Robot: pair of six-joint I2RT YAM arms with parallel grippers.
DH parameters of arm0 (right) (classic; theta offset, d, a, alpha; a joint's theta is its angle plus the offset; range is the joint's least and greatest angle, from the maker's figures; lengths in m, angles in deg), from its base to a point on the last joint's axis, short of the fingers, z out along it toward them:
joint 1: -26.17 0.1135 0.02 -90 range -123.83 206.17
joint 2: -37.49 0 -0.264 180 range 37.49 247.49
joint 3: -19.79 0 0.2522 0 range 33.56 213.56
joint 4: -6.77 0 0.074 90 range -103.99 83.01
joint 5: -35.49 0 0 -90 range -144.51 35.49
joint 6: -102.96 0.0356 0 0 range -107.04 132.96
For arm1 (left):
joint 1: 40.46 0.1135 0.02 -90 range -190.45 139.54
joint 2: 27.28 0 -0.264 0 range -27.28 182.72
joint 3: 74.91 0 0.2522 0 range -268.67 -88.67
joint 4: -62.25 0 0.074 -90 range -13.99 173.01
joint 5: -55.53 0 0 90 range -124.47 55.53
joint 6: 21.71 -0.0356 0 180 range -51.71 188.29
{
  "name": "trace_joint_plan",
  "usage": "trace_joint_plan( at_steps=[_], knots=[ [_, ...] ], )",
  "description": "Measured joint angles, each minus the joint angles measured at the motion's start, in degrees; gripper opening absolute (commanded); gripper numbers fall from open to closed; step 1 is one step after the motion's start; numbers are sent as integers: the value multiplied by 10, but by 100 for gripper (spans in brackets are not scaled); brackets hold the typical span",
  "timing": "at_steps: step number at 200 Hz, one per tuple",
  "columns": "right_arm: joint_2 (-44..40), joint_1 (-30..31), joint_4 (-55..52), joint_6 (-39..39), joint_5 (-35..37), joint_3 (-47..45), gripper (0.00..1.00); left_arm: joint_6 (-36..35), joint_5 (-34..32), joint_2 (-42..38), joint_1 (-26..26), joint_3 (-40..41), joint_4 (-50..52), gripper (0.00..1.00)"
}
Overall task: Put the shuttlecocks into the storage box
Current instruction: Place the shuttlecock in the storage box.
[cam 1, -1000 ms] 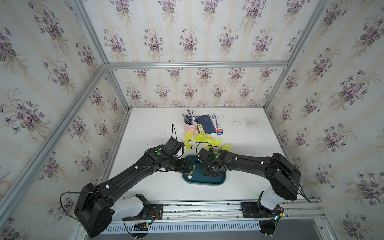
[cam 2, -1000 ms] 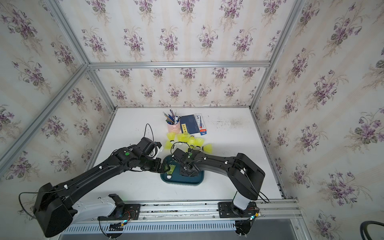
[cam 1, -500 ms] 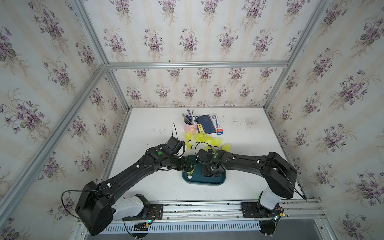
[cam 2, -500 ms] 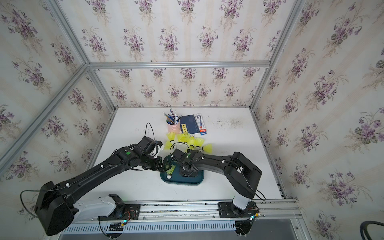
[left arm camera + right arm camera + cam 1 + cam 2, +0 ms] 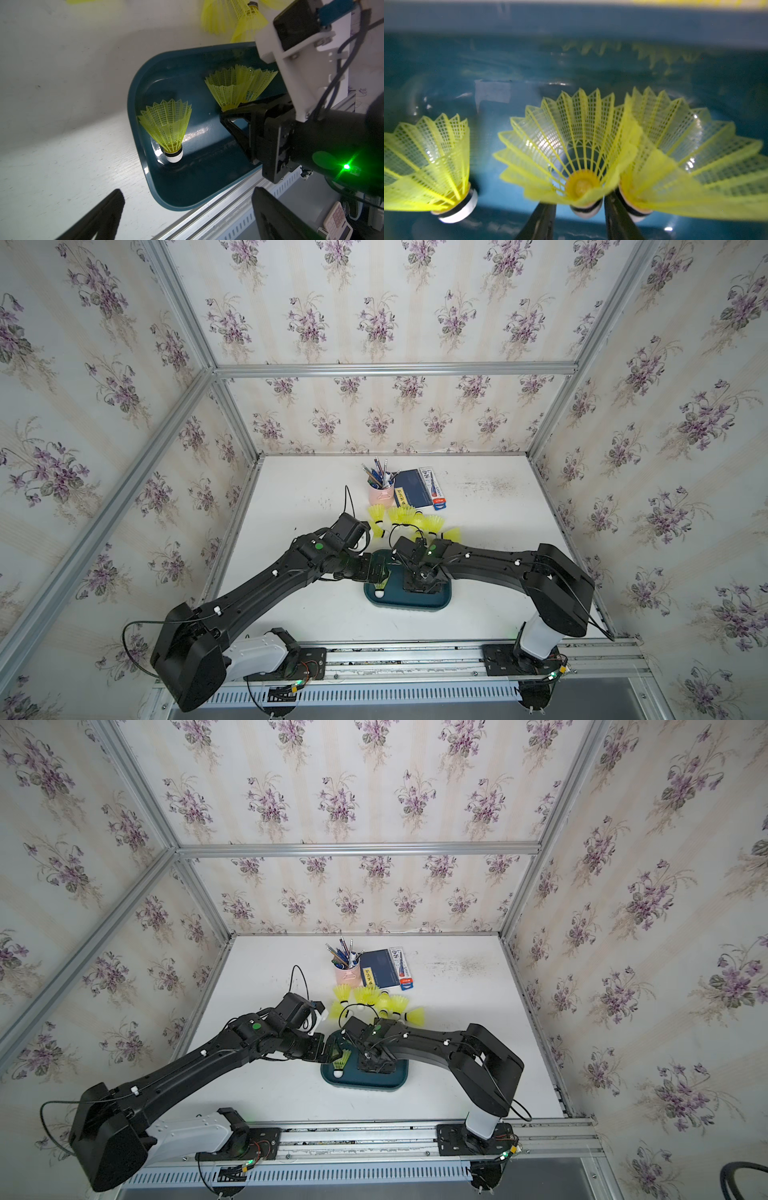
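Shuttlecocks [image 5: 166, 128]: you've got three in the storage box [image 5: 187, 197], all lying on their sides, tips toward the front. The lone shuttlecock [image 5: 381, 584] lies at the box's left end, clear of the others, and shows in both top views. The other two lie pressed together, skirts overlapping, right at your right gripper [image 5: 580, 207]. Right jaws straddle the white tip of the middle shuttlecock [image 5: 571, 149]. One finger is just beside it and there's a visible gap at the other, so they're parted, not clamping anything. Your left gripper [image 5: 189, 195] hangs over the box's left end, near the lone one, jaws spread wide with nothing between them. Loose shuttlecocks [image 5: 409, 517] lie in a cluster on the table [image 5: 299, 497] beyond the box, touching or overlapping one another, just in front of the pink pen cup [image 5: 381, 494] and the blue booklet [image 5: 411, 489]. Can't count that cluster, your arms cover part of it. Storage box sits toward the table's front edge, between the two arms, long side running left to right.
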Motion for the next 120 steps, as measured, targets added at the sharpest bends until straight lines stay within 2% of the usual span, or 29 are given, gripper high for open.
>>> trace_joint_plan(
  at_steps=[67, 120],
  knots=[
    [-26, 0, -8, 5, -11, 7, 48, 0, 0, 0, 0, -2, 1, 100],
    [-48, 0, -31, 11, -14, 37, 49, 6, -3, 0, 0, -35, 12, 100]
  ],
)
